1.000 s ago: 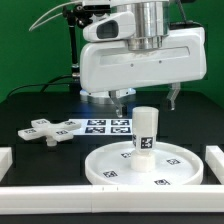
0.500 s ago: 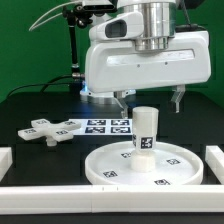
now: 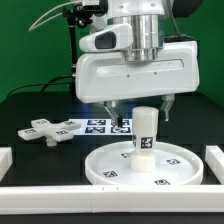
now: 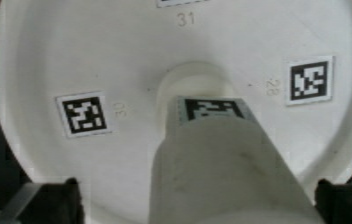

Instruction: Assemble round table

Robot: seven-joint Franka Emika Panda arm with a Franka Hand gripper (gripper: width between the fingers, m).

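The large white round disc [image 3: 160,172] lies flat on the black table, near the front. The thick tagged cylinder leg [image 3: 146,135] stands upright at its middle. My gripper [image 3: 141,104] is open just above the leg's top, with one finger on either side. In the wrist view the leg [image 4: 217,160] rises between the two dark fingertips [image 4: 56,202], with gaps on both sides, and the disc [image 4: 84,60] with its tags lies below. The cross-shaped foot [image 3: 48,130] stands on its short peg on the table at the exterior view's left.
The marker board [image 3: 103,125] lies flat behind the disc. Long white border rails run along the front [image 3: 100,203], the left [image 3: 5,158] and the right [image 3: 214,160] of the work area. Cables hang behind the arm.
My gripper has come down toward the leg's top and shifted slightly to the exterior view's left. The leg, disc and foot have not moved.
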